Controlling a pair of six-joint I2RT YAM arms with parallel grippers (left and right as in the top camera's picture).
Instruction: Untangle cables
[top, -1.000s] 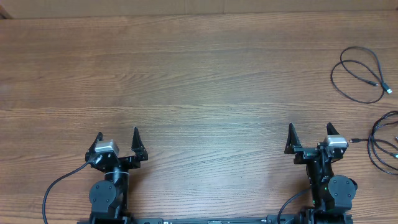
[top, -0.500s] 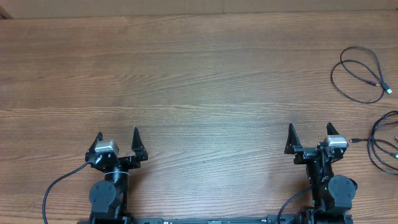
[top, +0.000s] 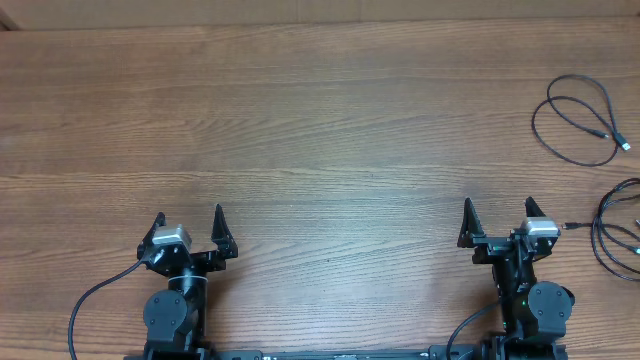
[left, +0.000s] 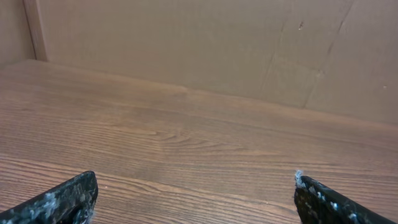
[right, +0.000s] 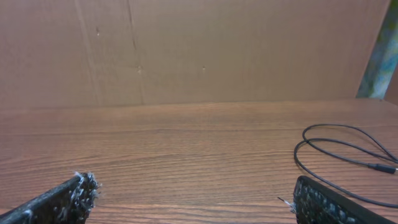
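- Wood-grain table (top: 320, 120) fills our overhead view, and a brown cardboard wall (left: 186, 37) backs it in both wrist views.
- We see our left gripper (top: 189, 216) at the near edge, jaws spread wide, nothing between them.
- Our right gripper (top: 498, 206) is likewise spread and empty.
- We find the cables (top: 578, 120) far right: one loose loop lies well ahead of the right gripper, and more loops (top: 603, 240) lie just beside it.

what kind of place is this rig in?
Probably a robot lab test bench: a wood-grain table backed by plain brown board, the left gripper and right gripper on arms fixed at its near edge, and loose cables on the right side.
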